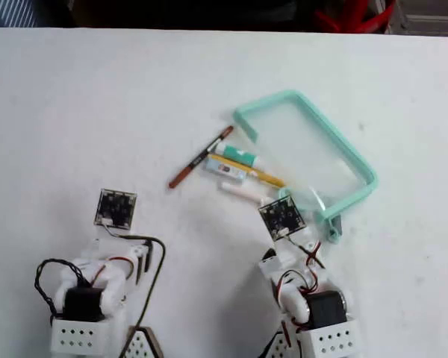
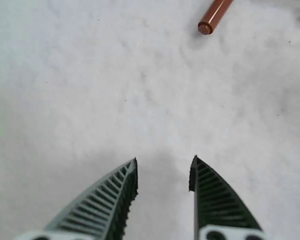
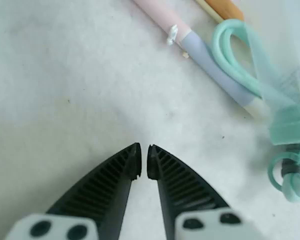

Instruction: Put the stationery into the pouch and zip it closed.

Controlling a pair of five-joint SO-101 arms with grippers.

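The teal-edged clear pouch (image 1: 306, 145) lies open on the white table, right of centre. Beside its mouth lies a cluster of stationery: a brown pen (image 1: 200, 158), a teal-and-white marker (image 1: 237, 155), a yellow pencil (image 1: 248, 171) and a pale pink pen (image 1: 243, 192). My left gripper (image 2: 164, 167) hangs open over bare table, with the brown pen's end (image 2: 214, 14) well ahead of it. My right gripper (image 3: 143, 160) is shut on nothing, a little short of the pink-and-lilac pen (image 3: 192, 47) and the pouch's teal zipper pull (image 3: 289, 131).
The left arm (image 1: 89, 294) sits at the front left and the right arm (image 1: 313, 302) at the front right, just below the pouch's near corner. White tabletop (image 1: 97, 104) stretches to the left and back. Dark and red objects lie beyond the far edge.
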